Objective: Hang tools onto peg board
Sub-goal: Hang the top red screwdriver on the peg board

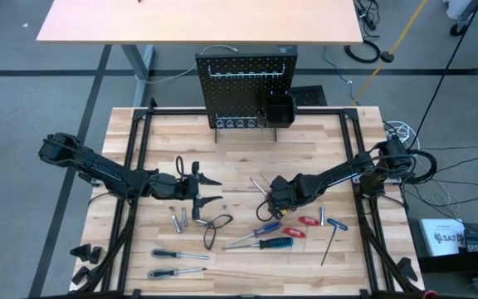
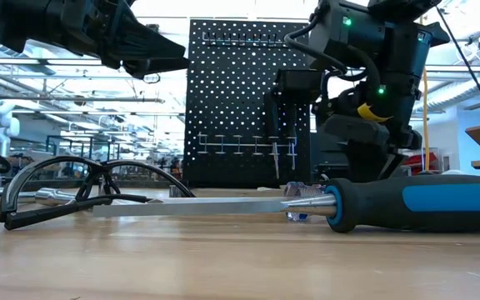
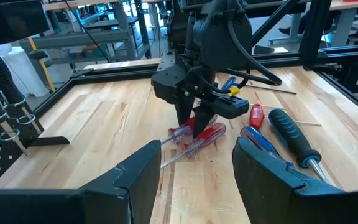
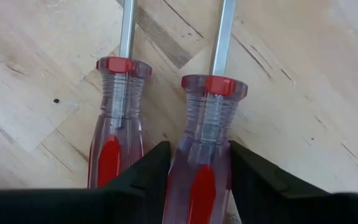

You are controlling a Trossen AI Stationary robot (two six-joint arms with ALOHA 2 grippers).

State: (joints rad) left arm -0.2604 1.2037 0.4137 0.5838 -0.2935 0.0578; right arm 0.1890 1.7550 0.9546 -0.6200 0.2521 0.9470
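The black peg board [image 1: 246,87] stands upright at the table's far edge, with a small black bin [image 1: 278,110] on it. Two screwdrivers with clear and red handles [image 4: 114,124] [image 4: 204,124] lie side by side on the table, shafts pointing away. My right gripper [image 3: 191,124] [image 1: 274,203] points steeply down at mid-table and is shut on one of them. My left gripper [image 3: 194,177] [image 1: 207,189] hovers open to its left, above the table, touching nothing. My right gripper pinches the screwdriver's clear and red handle [image 4: 201,155] between its two fingers [image 4: 148,171], one on each long side. The fingers come from above, pointing steeply down, and lie across the tool. The screwdriver lies flat on the table beside the other one [image 3: 182,132].
More tools lie near the front: a blue and black screwdriver [image 1: 274,243] [image 2: 407,204], a blue one [image 1: 264,228], small red-handled tools [image 1: 309,221], a hex key [image 1: 330,245], a pair of black glasses, silver bits [image 1: 178,218], and two screwdrivers [image 1: 177,255]. Black frame rails [image 1: 131,166] line the table sides.
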